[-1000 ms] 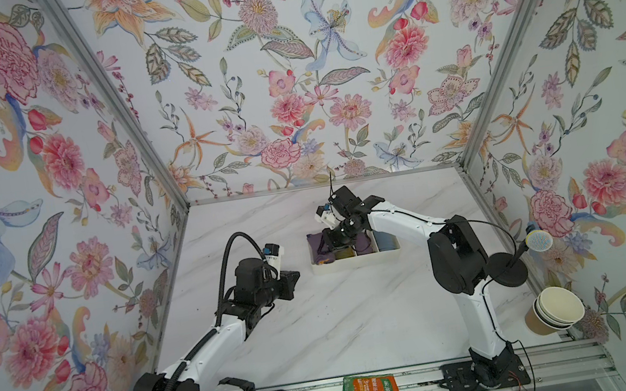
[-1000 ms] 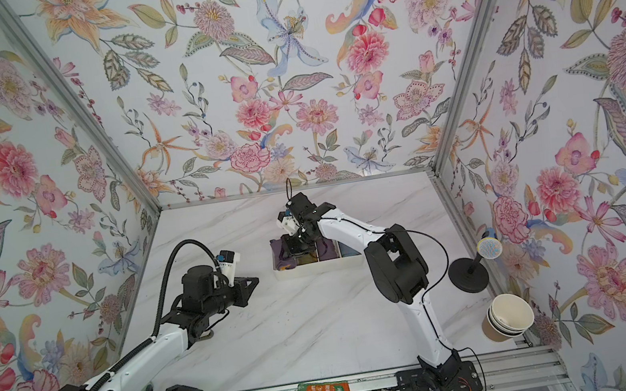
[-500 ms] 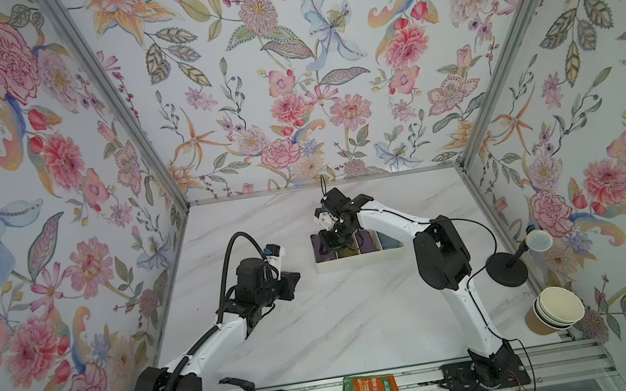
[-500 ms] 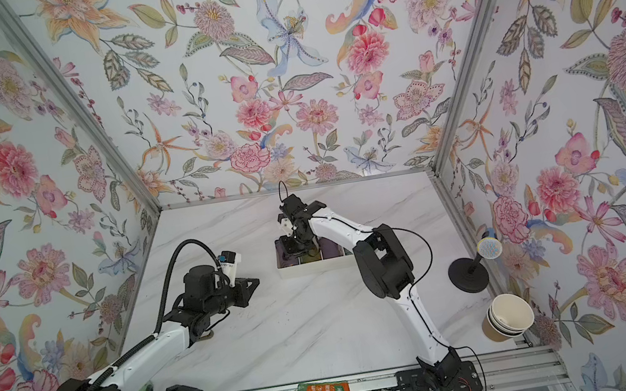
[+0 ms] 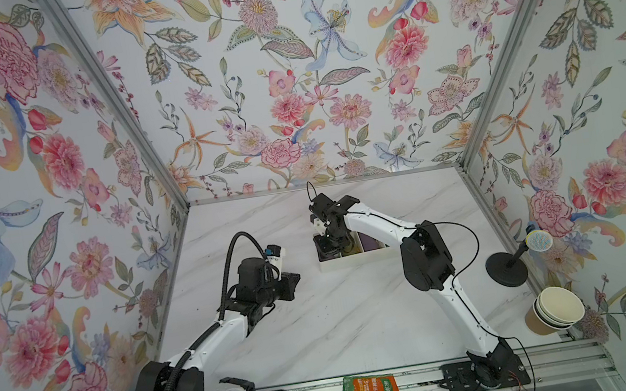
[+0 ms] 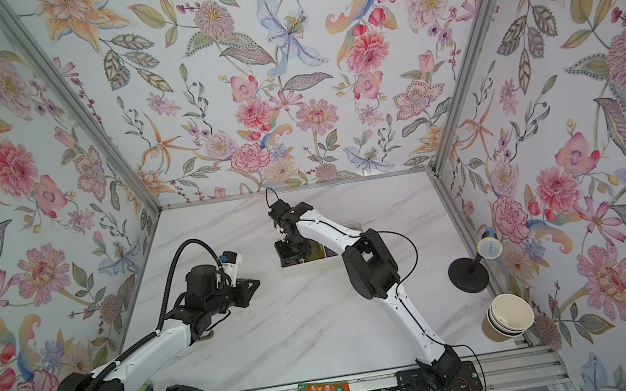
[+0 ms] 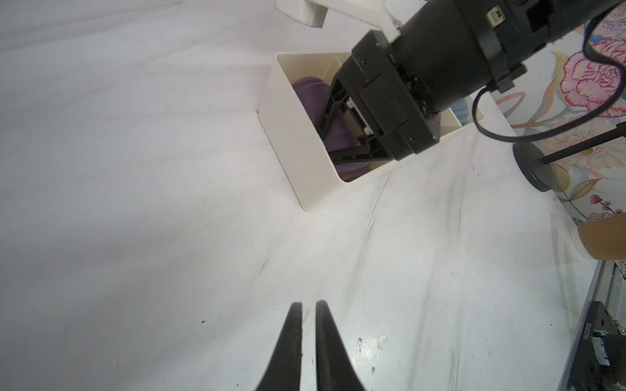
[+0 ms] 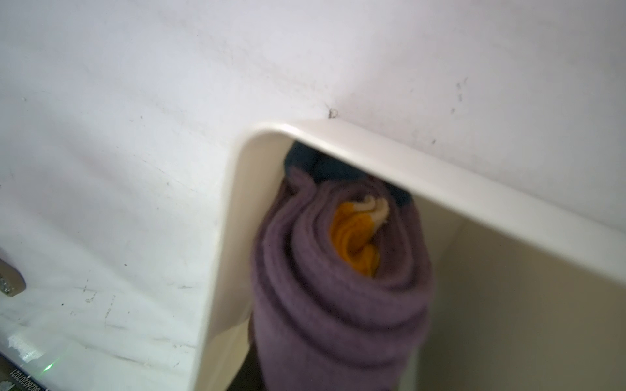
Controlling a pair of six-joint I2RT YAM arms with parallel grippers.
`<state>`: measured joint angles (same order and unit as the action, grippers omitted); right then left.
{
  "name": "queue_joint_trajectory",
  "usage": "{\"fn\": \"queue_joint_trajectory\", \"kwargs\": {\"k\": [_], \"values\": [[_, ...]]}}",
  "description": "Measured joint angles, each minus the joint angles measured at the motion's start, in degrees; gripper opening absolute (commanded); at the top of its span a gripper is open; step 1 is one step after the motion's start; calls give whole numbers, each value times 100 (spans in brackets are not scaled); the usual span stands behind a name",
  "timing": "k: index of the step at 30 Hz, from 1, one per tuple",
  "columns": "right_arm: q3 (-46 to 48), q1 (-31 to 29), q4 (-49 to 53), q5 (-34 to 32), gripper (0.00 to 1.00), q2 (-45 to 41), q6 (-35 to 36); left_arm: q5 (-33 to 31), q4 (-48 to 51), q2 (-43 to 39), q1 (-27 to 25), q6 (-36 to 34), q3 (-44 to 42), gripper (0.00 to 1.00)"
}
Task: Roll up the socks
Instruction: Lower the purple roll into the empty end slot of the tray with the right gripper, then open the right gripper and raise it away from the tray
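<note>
Purple socks (image 8: 338, 287), rolled, mustard cuff at core, sit in the 9 o'clock end compartment of the cream bin (image 7: 298, 162), close against its end wall. Right gripper (image 7: 340, 142) reaches inside, fingers clamped on the roll. Left gripper (image 7: 308, 303) hovers at the bin's 8 o'clock, well apart, fingers pinched nearly together, empty. Marble table (image 7: 135, 203) bare toward 6 o'clock.

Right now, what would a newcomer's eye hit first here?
First the loud floral wallpaper on all three walls. Next, the right gripper reaching down into the left end compartment of a white divided box at mid-table. The socks sit there as a tight purple roll with a mustard core, apparently in its grip. The left gripper hangs shut over the marble table.
</note>
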<state>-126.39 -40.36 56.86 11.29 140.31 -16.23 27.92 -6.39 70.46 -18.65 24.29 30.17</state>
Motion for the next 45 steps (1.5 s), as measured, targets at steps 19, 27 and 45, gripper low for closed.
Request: {"fn": "queue_joint_trajectory", "kwargs": {"k": [19, 27, 45], "values": [[-155, -181, 120, -581, 45, 48, -20, -295, 46, -7, 0, -98, 0, 23], [-155, -238, 168, -839, 50, -39, -11, -315, 46, -7, 0, -98, 0, 23], [-155, -275, 210, -1073, 57, -190, 44, -393, 85, -42, 0, -98, 0, 23]]}}
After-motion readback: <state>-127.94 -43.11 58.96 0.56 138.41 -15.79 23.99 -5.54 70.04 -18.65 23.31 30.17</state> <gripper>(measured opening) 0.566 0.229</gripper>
